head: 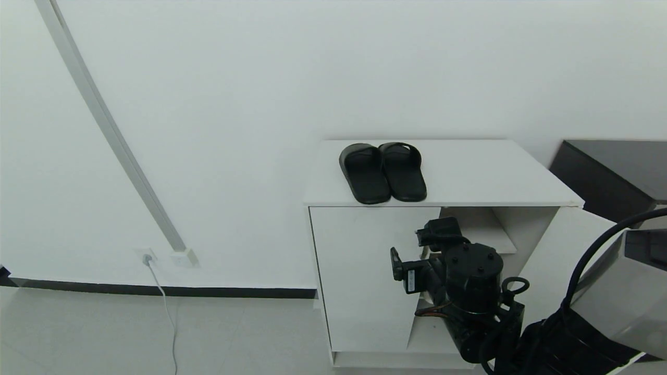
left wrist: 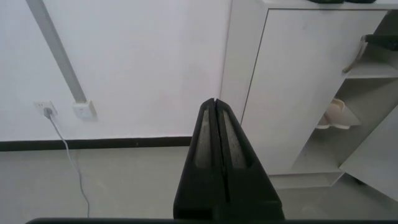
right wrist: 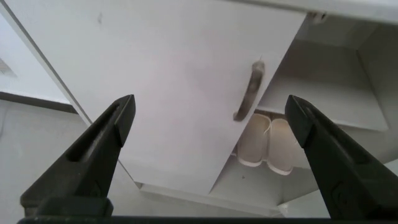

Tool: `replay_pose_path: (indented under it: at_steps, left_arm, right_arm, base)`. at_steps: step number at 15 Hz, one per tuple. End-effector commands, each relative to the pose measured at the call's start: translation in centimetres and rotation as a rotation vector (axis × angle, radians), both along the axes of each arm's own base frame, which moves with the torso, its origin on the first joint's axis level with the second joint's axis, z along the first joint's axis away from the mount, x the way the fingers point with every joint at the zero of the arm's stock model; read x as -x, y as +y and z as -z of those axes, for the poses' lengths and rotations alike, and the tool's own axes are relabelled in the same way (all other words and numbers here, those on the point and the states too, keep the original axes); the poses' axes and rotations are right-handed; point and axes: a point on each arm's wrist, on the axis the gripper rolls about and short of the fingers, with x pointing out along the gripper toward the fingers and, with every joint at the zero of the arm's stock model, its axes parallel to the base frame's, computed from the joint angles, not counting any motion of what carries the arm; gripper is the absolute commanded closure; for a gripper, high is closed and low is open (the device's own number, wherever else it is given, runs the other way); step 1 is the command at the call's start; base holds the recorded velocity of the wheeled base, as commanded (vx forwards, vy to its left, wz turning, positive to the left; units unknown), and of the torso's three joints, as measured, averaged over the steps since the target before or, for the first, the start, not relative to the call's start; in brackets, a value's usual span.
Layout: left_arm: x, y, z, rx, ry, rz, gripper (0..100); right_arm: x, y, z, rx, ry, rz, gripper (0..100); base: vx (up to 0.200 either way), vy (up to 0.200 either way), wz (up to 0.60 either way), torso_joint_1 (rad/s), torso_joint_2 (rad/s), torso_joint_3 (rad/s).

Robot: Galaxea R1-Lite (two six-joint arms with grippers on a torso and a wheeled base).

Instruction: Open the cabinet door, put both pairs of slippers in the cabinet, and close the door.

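A pair of black slippers [head: 383, 172] lies side by side on top of the white cabinet [head: 479, 172]. The cabinet's left door [head: 365, 271] is closed, with its handle [right wrist: 249, 96] at the inner edge. Its right door [head: 563, 260] is swung open. Inside, on a lower shelf, rests a pair of white slippers [right wrist: 267, 143], also seen in the left wrist view [left wrist: 336, 115]. My right gripper [right wrist: 210, 109] is open with nothing between its fingers; it hangs in front of the cabinet [head: 401, 268], near the closed door's inner edge. My left gripper [left wrist: 216, 102] is shut and empty, low and left of the cabinet.
A black piece of furniture [head: 615, 172] stands right of the cabinet. On the wall to the left are a socket with a cable [head: 148, 258] trailing to the floor and a slanted white conduit [head: 104, 120]. Bare floor [head: 234, 333] lies left of the cabinet.
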Motion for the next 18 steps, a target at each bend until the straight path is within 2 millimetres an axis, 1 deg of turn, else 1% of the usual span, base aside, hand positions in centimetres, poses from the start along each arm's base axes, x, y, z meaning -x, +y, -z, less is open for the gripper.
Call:
replay_pose_path:
  at_steps: [1,6,8,10,11,13,15,17,18]
  left_arm:
    - [0.0,0.0,0.0,0.000,0.000,0.000,100]
    - [0.0,0.0,0.0,-0.001,-0.001,0.000,100]
    - [0.0,0.0,0.0,-0.004,-0.001,0.001,100]
    - [0.0,0.0,0.0,-0.004,-0.001,0.001,100]
    - [0.0,0.0,0.0,-0.006,-0.001,0.001,100]
    - [0.0,0.0,0.0,-0.007,-0.001,0.001,100]
    - [0.0,0.0,0.0,-0.003,-0.001,0.000,100]
    - [0.0,0.0,0.0,-0.004,-0.001,0.000,100]
    - [0.0,0.0,0.0,-0.004,-0.001,0.000,100]
  right_arm:
    - [0.0,0.0,0.1,0.002,0.002,-0.001,0]
    - [0.1,-0.1,0.4,0.011,0.014,-0.013,0]
    - [0.0,0.0,0.3,0.024,0.006,-0.018,0]
    - [-0.5,0.4,-0.5,0.011,-0.015,-0.046,0]
    - [-1.6,1.5,-2.1,0.000,-0.026,-0.047,0]
    - [-2.7,2.7,-5.2,-0.001,0.021,-0.048,0]
    - [-3.7,3.8,-8.4,-0.069,0.067,-0.035,0]
    - [-3.9,4.2,-9.5,-0.098,0.108,-0.023,0]
    - [-4.0,4.3,-9.4,-0.095,0.116,-0.021,0]
  base:
    - [0.000,0.000,0.00,0.251,-0.56,-0.325]
    - [0.000,0.000,0.00,0.247,-0.56,-0.311]
    - [0.000,0.000,0.00,0.110,-0.24,-0.120]
    - [0.000,0.000,0.00,0.018,-0.03,-0.021]
    - [0.000,0.000,0.00,0.000,0.00,0.000]
    - [0.000,0.000,0.00,0.000,0.00,0.000]
    - [0.000,0.000,0.00,0.000,0.00,0.000]
    - [0.000,0.000,0.00,0.000,0.00,0.000]
    - [0.000,0.000,0.00,0.000,0.00,0.000]
